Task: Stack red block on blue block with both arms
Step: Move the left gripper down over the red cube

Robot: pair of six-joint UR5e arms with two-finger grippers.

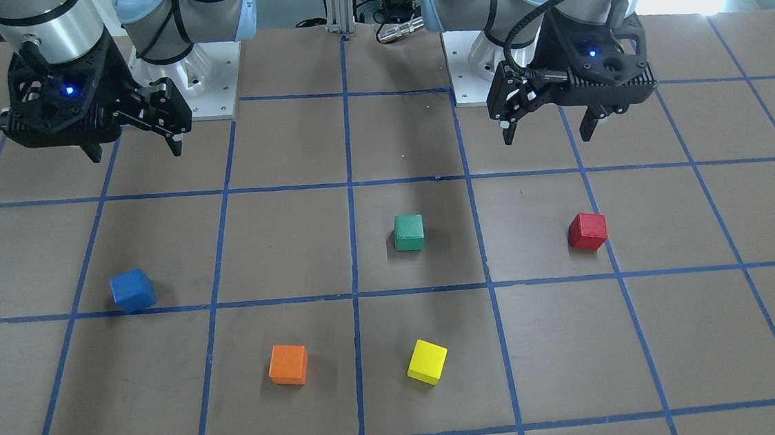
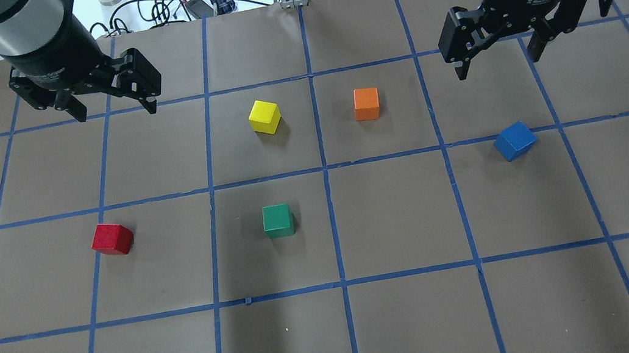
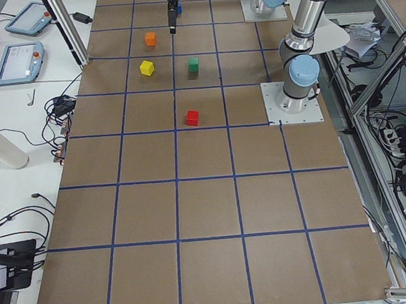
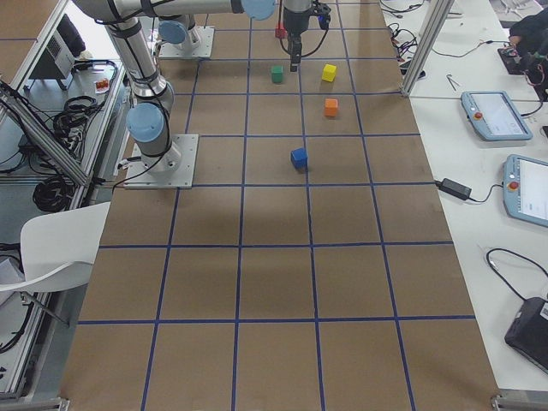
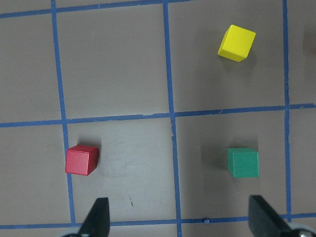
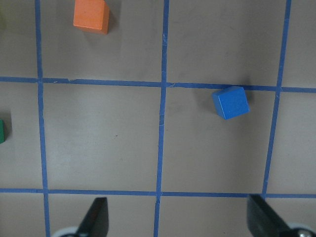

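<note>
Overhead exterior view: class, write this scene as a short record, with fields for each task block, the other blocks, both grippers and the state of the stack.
red block: on the table, robot's left side, untouched
blue block: on the table, robot's right side, askew to the tape grid
other blocks: green block, yellow block, orange block, mid-table, each alone
left gripper: open, empty, above the table
right gripper: open, empty, above the table
stack: not started; red and blue lie far apart
</note>
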